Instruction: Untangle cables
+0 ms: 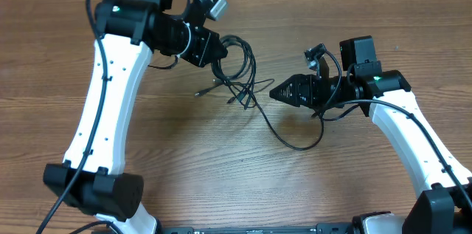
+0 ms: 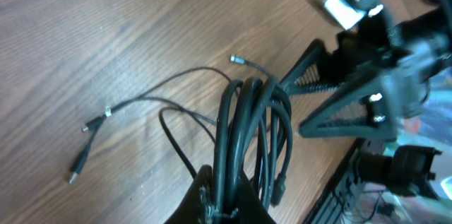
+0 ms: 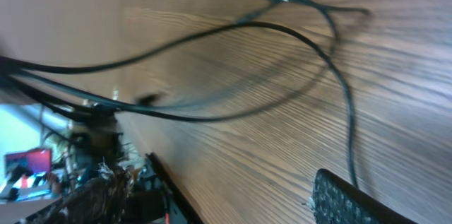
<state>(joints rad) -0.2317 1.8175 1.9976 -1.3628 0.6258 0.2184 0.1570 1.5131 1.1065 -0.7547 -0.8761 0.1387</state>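
Note:
My left gripper (image 1: 216, 52) (image 2: 231, 185) is shut on a looped bundle of black cables (image 1: 237, 55) (image 2: 248, 121), lifted over the table's middle. Thin strands trail from the bundle onto the wood, ending in small plugs (image 2: 236, 59) (image 2: 75, 173). One cable (image 1: 289, 142) curves away across the table toward the right arm. My right gripper (image 1: 279, 91) (image 3: 219, 180) points left at the tangle, just right of it, and is open with nothing between its fingers (image 3: 353, 201). In the right wrist view, blurred cables (image 3: 212, 34) cross the wood ahead, and one thin strand runs down beside the right finger.
The wooden table (image 1: 184, 160) carries only the cables. Both white arms reach in from the near edge, the left arm (image 1: 103, 94) along the left side, the right arm (image 1: 413, 131) along the right side. A dark strip of equipment (image 2: 339, 189) lines the table's edge.

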